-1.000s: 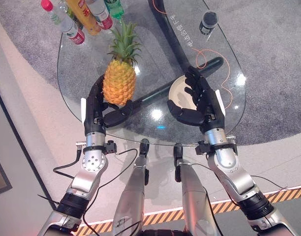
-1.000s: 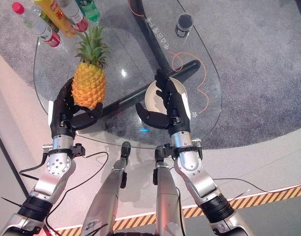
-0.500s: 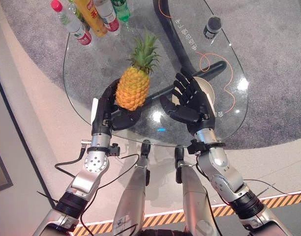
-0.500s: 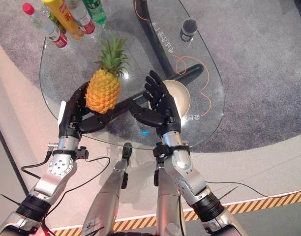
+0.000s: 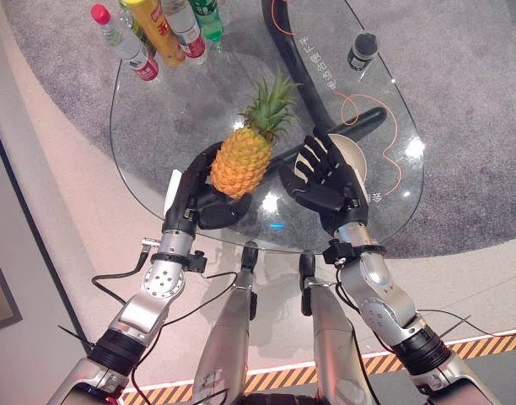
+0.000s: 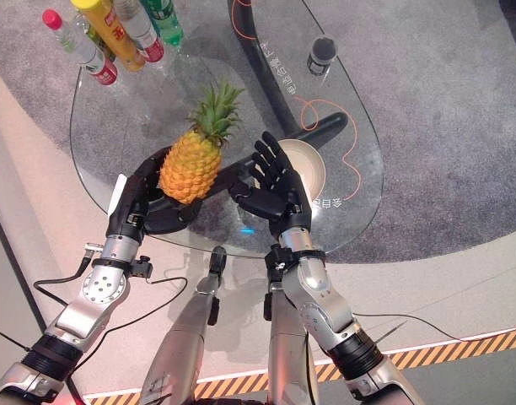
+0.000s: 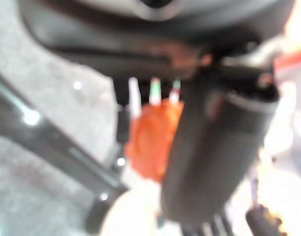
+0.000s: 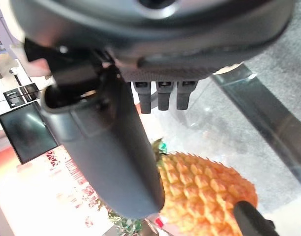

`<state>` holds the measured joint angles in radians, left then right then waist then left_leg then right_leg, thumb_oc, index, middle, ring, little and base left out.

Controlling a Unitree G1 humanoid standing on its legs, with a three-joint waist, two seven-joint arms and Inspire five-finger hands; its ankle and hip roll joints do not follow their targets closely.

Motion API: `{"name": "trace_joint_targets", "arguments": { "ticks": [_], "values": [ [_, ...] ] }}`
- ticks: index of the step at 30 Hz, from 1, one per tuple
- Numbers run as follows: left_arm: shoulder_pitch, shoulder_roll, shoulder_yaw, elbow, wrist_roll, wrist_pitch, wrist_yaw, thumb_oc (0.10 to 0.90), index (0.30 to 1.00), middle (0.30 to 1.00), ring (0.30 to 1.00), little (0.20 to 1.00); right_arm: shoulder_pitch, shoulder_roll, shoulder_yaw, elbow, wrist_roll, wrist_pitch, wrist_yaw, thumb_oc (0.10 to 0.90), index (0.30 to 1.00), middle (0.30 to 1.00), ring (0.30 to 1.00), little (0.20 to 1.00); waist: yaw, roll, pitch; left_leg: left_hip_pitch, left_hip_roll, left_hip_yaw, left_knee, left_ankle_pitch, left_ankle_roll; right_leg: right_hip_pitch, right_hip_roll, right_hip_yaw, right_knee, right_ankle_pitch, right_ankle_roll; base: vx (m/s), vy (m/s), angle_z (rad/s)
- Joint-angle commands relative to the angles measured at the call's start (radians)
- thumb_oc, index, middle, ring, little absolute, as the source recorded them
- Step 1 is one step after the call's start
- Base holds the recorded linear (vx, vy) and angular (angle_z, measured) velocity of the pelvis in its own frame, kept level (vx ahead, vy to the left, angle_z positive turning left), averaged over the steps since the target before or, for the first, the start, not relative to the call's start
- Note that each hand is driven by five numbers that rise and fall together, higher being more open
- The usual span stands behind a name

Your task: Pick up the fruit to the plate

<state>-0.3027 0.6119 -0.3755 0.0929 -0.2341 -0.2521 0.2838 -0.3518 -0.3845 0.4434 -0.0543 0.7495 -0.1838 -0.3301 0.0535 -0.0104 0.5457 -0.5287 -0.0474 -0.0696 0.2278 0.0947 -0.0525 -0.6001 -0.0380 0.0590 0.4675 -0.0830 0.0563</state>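
A pineapple (image 5: 239, 160) with a green crown stands tilted well above the glass table (image 5: 148, 126), held from below. My left hand (image 5: 199, 198) is shut on its lower half, thumb curled across the front. The pineapple shows as an orange blur (image 7: 150, 137) in the left wrist view. My right hand (image 5: 325, 177) is open with fingers spread, palm turned toward the fruit, a small gap away. It hovers over the near side of the cream plate (image 5: 354, 152), covering part of it. The right wrist view shows the pineapple (image 8: 209, 191) just past the thumb (image 8: 116, 157).
Several drink bottles (image 5: 157, 29) stand at the table's far left. A dark cup (image 5: 362, 46) sits at the far right, and an orange cable (image 5: 368, 110) loops past the plate. The table's dark base (image 5: 279, 42) shows through the glass.
My left hand has carried the pineapple to the right, toward the plate. My right hand has shifted left and turned its palm to the fruit, so the gap between them has narrowed.
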Motion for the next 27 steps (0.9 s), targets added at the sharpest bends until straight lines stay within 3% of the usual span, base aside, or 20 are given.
{"name": "trace_joint_targets", "arguments": {
  "ticks": [1,21,27],
  "values": [
    [-0.11,0.013,0.01,-0.171,0.062,-0.137,-0.036,0.1,0.3,0.3,0.3,0.2,-0.092,0.025,-0.018,-0.1,0.009,-0.095,0.064,0.8,0.9,0.9,0.9,0.9,-0.017,0.014,-0.026,-0.009,-0.092,0.047,0.139,-0.152,0.052,0.087,-0.005,-0.065,-0.188,0.081,0.047,0.0,0.0,0.0],
    [-0.139,0.06,-0.057,-0.189,0.073,-0.158,-0.132,0.1,0.3,0.3,0.3,0.2,-0.126,0.009,-0.049,-0.015,0.027,-0.147,0.08,0.8,0.9,0.9,0.9,0.9,-0.009,0.019,-0.026,-0.019,-0.091,0.043,0.144,-0.171,0.058,0.067,-0.008,-0.071,-0.182,0.084,0.065,0.0,0.0,0.02],
    [-0.154,0.093,-0.066,-0.181,0.08,-0.168,-0.143,0.1,0.3,0.3,0.3,0.2,-0.134,-0.002,-0.073,0.015,0.086,-0.178,0.103,0.8,0.9,0.9,0.9,0.9,-0.009,0.02,-0.026,-0.021,-0.09,0.04,0.148,-0.179,0.06,0.063,-0.007,-0.071,-0.18,0.083,0.069,0.0,0.0,0.0]
  ]
}}
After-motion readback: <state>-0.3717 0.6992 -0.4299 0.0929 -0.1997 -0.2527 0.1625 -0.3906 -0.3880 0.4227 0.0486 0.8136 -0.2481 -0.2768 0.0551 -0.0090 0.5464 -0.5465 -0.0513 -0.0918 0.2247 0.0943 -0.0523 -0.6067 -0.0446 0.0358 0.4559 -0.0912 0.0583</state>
